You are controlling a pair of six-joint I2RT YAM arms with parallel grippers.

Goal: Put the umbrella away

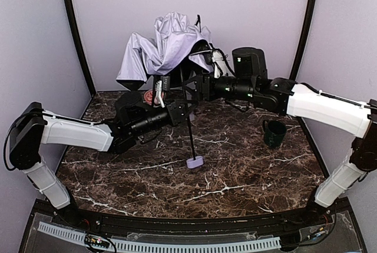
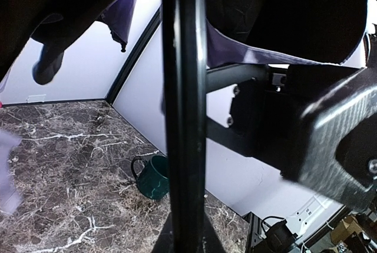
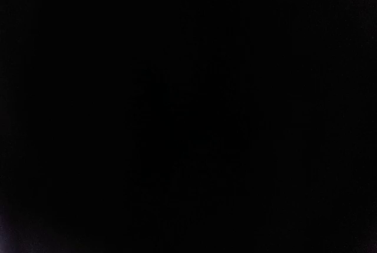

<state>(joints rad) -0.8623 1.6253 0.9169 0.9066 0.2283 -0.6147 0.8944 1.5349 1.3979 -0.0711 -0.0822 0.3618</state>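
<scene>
The umbrella is held upright over the back middle of the table. Its lavender-silver canopy [image 1: 168,43] hangs half collapsed on top, the thin black shaft [image 1: 189,129] runs down, and the small lavender handle [image 1: 195,161] hangs above the marble. My left gripper [image 1: 184,111] is on the shaft at mid height and looks shut on it. In the left wrist view the shaft [image 2: 184,117] fills the centre, under the black inside of the canopy [image 2: 283,11]. My right gripper [image 1: 203,82] reaches under the canopy and its fingers are hidden. The right wrist view is all black.
A dark green mug [image 1: 274,133] stands on the right of the table and also shows in the left wrist view [image 2: 154,176]. A red patterned bowl [image 1: 153,95] sits behind my left arm, partly hidden. Walls enclose the back and sides.
</scene>
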